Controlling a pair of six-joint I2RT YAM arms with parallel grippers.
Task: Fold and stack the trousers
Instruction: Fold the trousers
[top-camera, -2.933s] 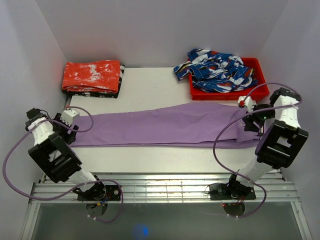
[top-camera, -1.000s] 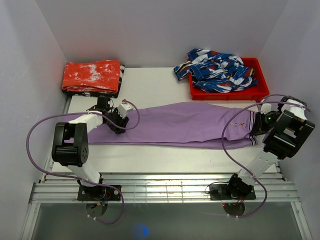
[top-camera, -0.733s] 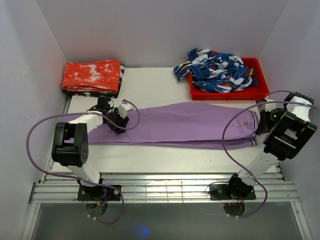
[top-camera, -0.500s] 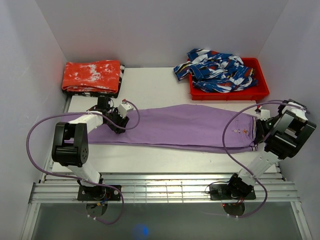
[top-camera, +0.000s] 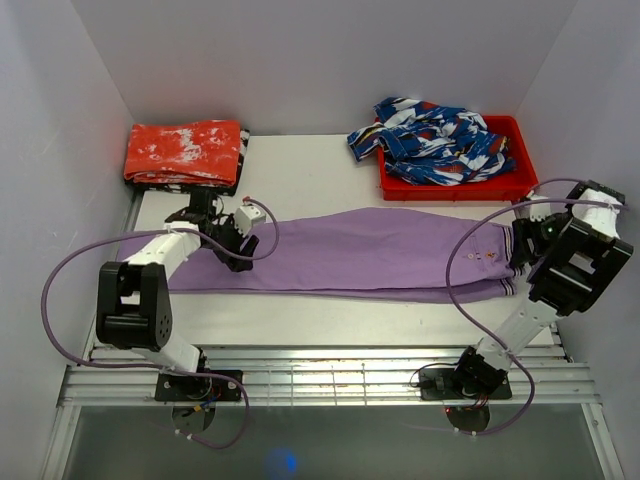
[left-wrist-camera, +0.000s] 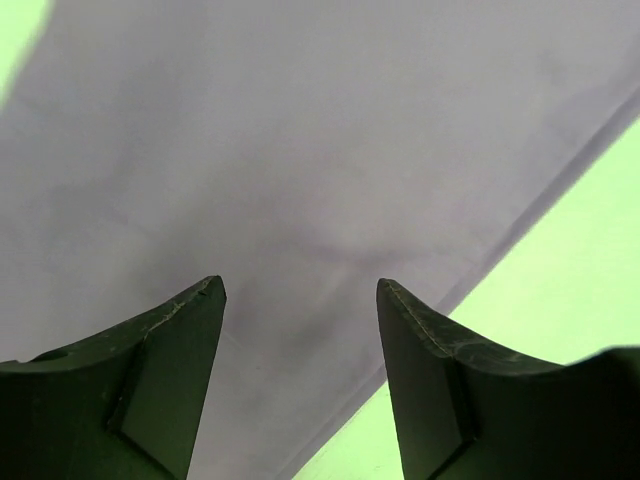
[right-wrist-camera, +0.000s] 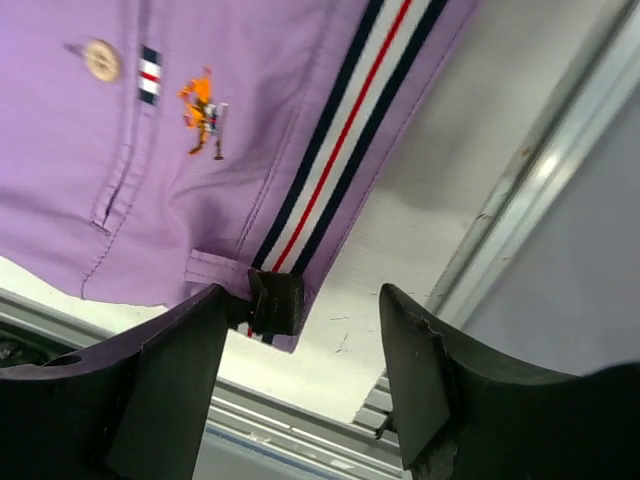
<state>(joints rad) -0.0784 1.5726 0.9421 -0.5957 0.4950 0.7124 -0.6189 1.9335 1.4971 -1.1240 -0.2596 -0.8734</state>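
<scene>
The lilac trousers (top-camera: 370, 250) lie flat and stretched across the table, legs to the left and waistband to the right. My left gripper (top-camera: 237, 243) is open just above a leg; in its wrist view (left-wrist-camera: 300, 285) plain purple cloth (left-wrist-camera: 300, 150) fills the space under the jaws and nothing is held. My right gripper (top-camera: 520, 245) is open at the waistband end. Its wrist view (right-wrist-camera: 302, 292) shows the striped waistband trim (right-wrist-camera: 340, 130), a button, an orange logo and a dark tab (right-wrist-camera: 277, 302) beside the left finger.
A folded red-orange cloth (top-camera: 185, 152) lies at the back left. A red tray (top-camera: 460, 190) at the back right holds a blue-white-red patterned garment (top-camera: 430, 140). White walls close in both sides. A metal rail (top-camera: 330, 375) runs along the near edge.
My left gripper has moved from the leg ends rightward onto the leg. My right gripper has come down a little and shifted slightly right. The trousers lie smoother.
</scene>
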